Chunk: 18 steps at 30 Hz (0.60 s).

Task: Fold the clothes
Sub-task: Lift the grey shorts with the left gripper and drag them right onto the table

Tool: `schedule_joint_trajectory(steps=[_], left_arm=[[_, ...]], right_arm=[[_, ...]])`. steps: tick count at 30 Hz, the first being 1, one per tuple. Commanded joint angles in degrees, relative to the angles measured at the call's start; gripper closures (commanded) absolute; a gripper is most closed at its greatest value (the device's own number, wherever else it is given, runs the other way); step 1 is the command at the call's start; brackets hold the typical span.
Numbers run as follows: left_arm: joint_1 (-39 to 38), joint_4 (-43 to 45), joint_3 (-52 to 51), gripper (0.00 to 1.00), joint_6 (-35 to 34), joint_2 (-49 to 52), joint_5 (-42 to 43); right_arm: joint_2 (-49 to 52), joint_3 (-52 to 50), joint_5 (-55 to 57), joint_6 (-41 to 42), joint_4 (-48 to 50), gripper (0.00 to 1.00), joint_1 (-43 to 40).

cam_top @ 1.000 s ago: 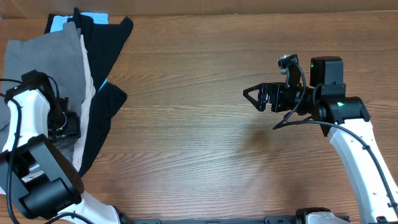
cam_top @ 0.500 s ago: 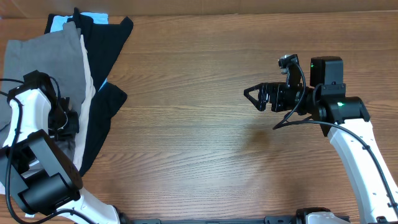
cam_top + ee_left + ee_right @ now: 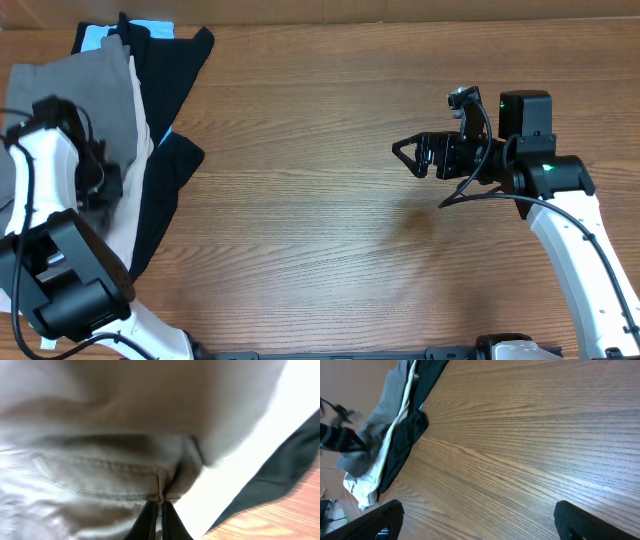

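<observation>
Seam pinch: left gripper [image 3: 156,507] clamped on the grey shorts [image 3: 95,95].
The shorts lie atop a pile [image 3: 150,200] at the table's [image 3: 320,250] 9 o'clock edge, long axis running 12 to 6; the left arm is nearer. The right gripper [image 3: 404,156] hangs spread wide, well apart toward 3 o'clock. No readable writing shows.
</observation>
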Motion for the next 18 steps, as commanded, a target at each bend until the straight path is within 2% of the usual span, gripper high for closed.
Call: schedule_joint_trajectory(steps=[1,7,13,18], left_arm=[[-3.17,-3.52,10.58,0.96,-5.49,-0.04,0.63],[-10.19,-12.33,24.06,0.96,-6.97,-0.04,8.22],[-21.86,-17.99,31.89,0.96,-8.61,-0.04,9.42],[-33.4,-15.82,33.16,0.96,-9.53,0.02,14.43]], right_arm=[[0.02,1.4,0.15,0.0,0.48,0.01,0.37],[-0.02,1.84,-0.11,0.26,0.92,0.13,-0.92],[-0.96,5.03,-2.43,2.86,-2.27,0.13,-6.62],[-2.91,7.72,-4.81,2.84,-6.54,0.14,-13.03]])
